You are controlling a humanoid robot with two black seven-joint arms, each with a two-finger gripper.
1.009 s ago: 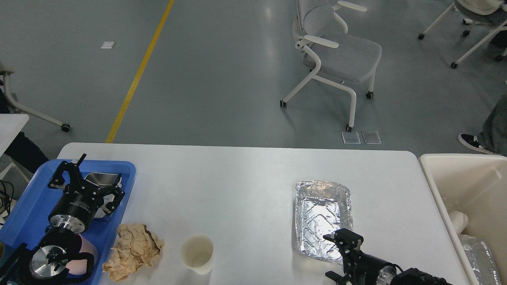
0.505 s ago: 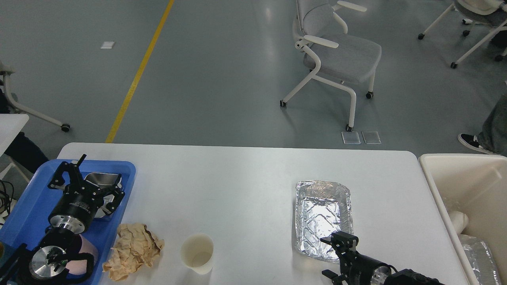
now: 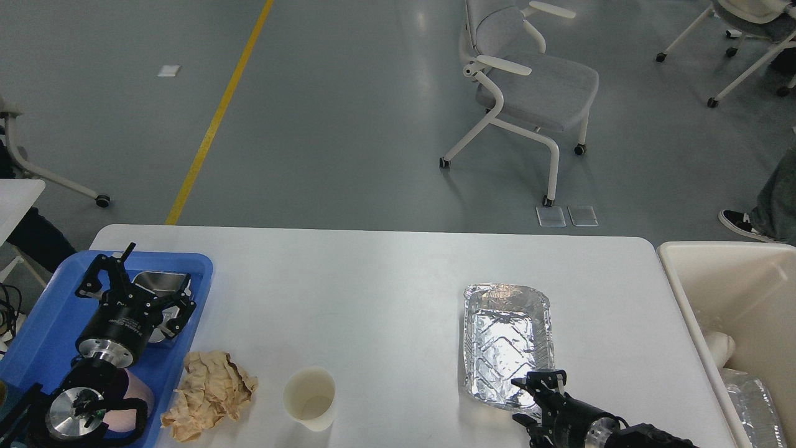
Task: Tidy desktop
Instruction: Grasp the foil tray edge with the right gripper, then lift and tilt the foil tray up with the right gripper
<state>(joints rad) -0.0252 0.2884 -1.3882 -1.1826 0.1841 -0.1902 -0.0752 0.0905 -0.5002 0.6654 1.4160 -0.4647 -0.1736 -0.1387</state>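
The white desktop (image 3: 385, 292) carries a crumpled foil tray (image 3: 507, 336) at the right, a cream paper cup (image 3: 310, 398) at the front and a crumpled tan paper wad (image 3: 208, 392) to its left. My right gripper (image 3: 533, 401) is at the foil tray's near rim. It is open, with one finger over the tray's inside and the other in front of the rim. My left gripper (image 3: 140, 283) is open and empty over the blue tray (image 3: 37, 330), above a metal container (image 3: 155, 280).
A cream-coloured bin (image 3: 715, 292) stands off the table's right end with foil and white rubbish inside. A pink item (image 3: 134, 398) lies in the blue tray by my left arm. A grey chair (image 3: 528, 87) stands on the floor beyond the table.
My right gripper has come down a little at the foil tray's near rim, and its fingers stand closer together. The left arm and the objects have not moved.
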